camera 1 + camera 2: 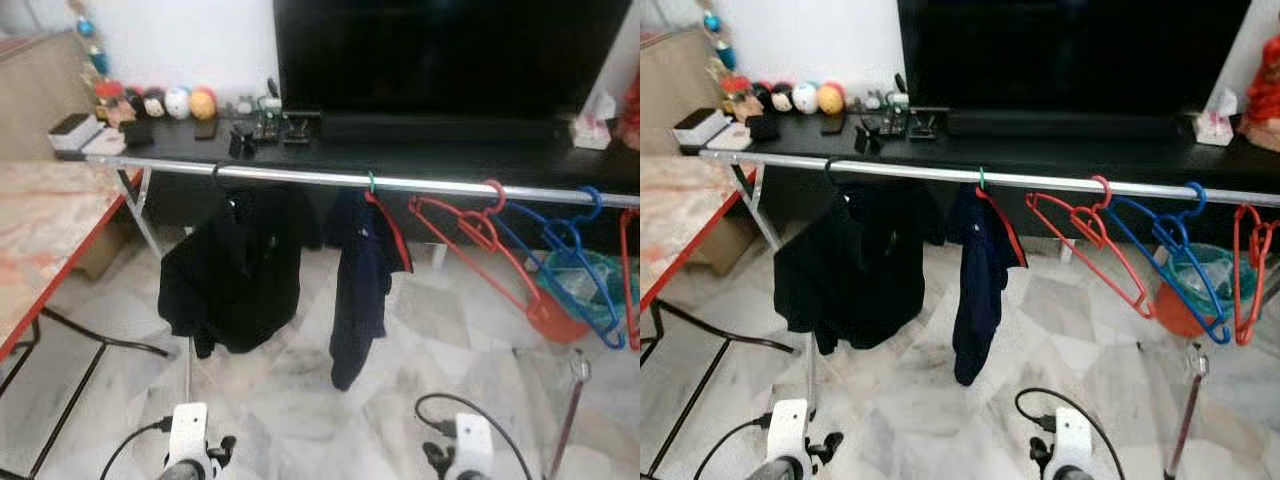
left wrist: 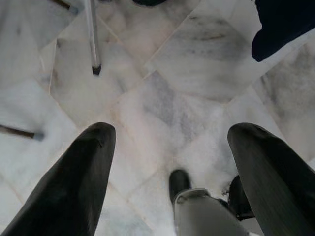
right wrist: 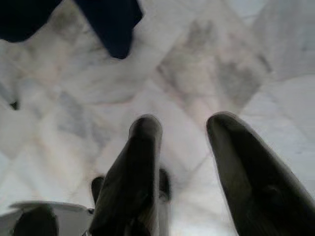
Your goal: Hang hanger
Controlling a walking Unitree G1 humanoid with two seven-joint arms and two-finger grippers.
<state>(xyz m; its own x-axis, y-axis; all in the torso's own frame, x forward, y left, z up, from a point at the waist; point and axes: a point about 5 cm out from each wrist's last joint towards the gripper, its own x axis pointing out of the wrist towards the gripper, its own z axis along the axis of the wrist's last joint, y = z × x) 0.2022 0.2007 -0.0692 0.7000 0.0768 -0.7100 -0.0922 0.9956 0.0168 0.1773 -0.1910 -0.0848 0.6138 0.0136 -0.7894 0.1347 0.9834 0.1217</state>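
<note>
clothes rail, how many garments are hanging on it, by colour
Black fabric garment: 1
Dark navy fabric garment: 1
Total on the silver metal clothes rail: 2

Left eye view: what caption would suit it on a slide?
Clothes rail holding two dark garments and empty red and blue hangers, both grippers low.
</note>
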